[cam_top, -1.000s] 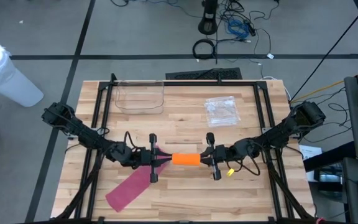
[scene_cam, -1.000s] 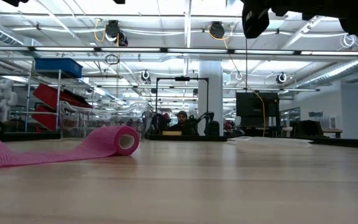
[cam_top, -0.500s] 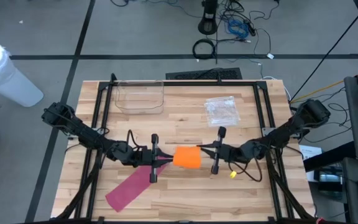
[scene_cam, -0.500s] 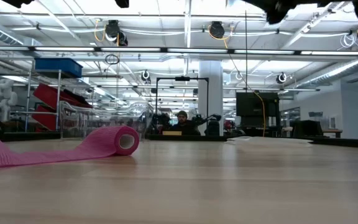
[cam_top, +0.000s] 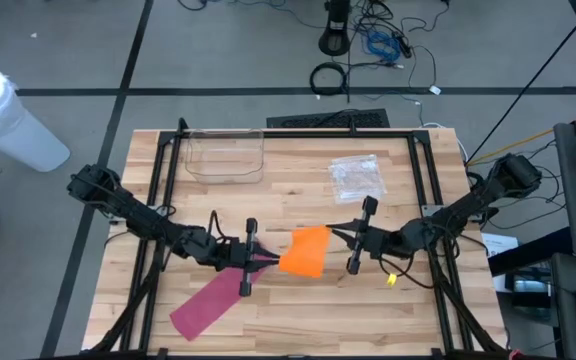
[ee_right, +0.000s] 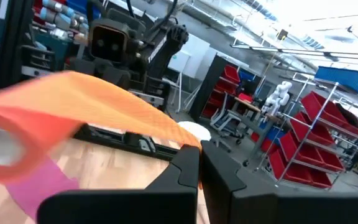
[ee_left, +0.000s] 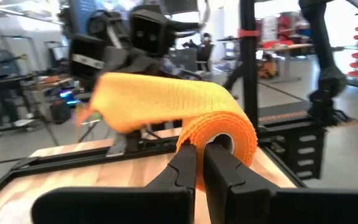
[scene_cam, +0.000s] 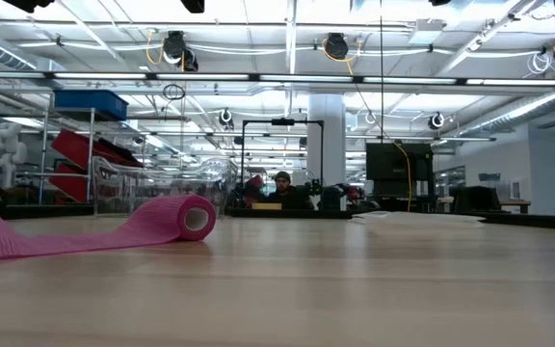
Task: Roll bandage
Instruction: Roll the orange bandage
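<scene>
An orange bandage (cam_top: 305, 250) is held above the table's middle, its roll (ee_left: 219, 134) at my left gripper (cam_top: 271, 262) and its unrolled strip (ee_right: 98, 102) running to my right gripper (cam_top: 334, 238). Both grippers are shut on it. A pink bandage lies on the table below them. Its roll (scene_cam: 187, 217) rests on its side, partly hidden under my left gripper in the high view. Its loose strip (cam_top: 206, 303) lies flat toward the table's near left corner. My left gripper pinches the orange roll's wall (ee_left: 199, 176) at the end facing it, one finger in the hollow core and one outside. The fingers come nearly level from the table's left. The roll is lifted clear of the table. My right gripper pinches the strip's free end (ee_right: 190, 147) between its two fingers, coming nearly level from the table's right. The strip spans the gap to the roll, clear of the table.
A clear plastic tub (cam_top: 226, 156) stands at the far left of the table and a clear plastic bag (cam_top: 358, 177) lies at the far right. A black metal frame (cam_top: 288, 134) borders the table.
My right gripper has gone toward the table's right and far edges with the orange bandage's free end. The bandage, a compact roll between the grippers a second ago, has unrolled into a strip spread between them. The roll end has stayed at my left gripper.
</scene>
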### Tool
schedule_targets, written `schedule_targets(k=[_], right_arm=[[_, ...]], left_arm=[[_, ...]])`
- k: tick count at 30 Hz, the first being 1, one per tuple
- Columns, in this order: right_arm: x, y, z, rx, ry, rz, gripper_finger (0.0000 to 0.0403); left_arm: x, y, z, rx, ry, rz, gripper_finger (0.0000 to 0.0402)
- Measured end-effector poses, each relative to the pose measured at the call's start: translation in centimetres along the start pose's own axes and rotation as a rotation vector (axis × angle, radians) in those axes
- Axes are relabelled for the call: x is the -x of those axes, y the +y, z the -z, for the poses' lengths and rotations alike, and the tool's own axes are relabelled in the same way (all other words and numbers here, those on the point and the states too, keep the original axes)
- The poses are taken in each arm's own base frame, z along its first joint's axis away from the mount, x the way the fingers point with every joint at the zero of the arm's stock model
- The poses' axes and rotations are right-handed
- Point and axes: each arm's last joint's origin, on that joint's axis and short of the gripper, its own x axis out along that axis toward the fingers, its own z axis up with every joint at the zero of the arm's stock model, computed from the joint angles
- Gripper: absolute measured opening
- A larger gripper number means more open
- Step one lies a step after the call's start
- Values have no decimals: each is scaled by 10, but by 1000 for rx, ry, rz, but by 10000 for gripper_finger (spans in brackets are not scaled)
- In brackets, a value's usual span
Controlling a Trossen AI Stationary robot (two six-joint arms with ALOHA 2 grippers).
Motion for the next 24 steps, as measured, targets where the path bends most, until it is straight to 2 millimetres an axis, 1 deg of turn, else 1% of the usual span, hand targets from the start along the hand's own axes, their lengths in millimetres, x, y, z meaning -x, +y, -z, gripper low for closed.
schedule_targets(k=[3,6,9,12,17,20,24], right_arm=[[-2,-4,-1,48,-5,-2,0],[-10,-9,-13,69,-31,-45,0],[-17,-9,-24,109,8,-89,0],[-21,-9,-29,140,55,-99,0],[-15,-8,-30,192,145,43,0],[-12,-5,-31,204,148,31,0],[-9,1,-25,196,199,-8,0]], left_arm=[[-1,2,2,-4,10,39,11],[-2,5,4,-9,26,65,11],[-3,8,7,-14,45,61,11],[-3,8,7,-16,49,72,11],[-3,7,7,-16,49,79,11],[-3,7,7,-16,48,81,11],[-3,7,7,-15,43,81,11]])
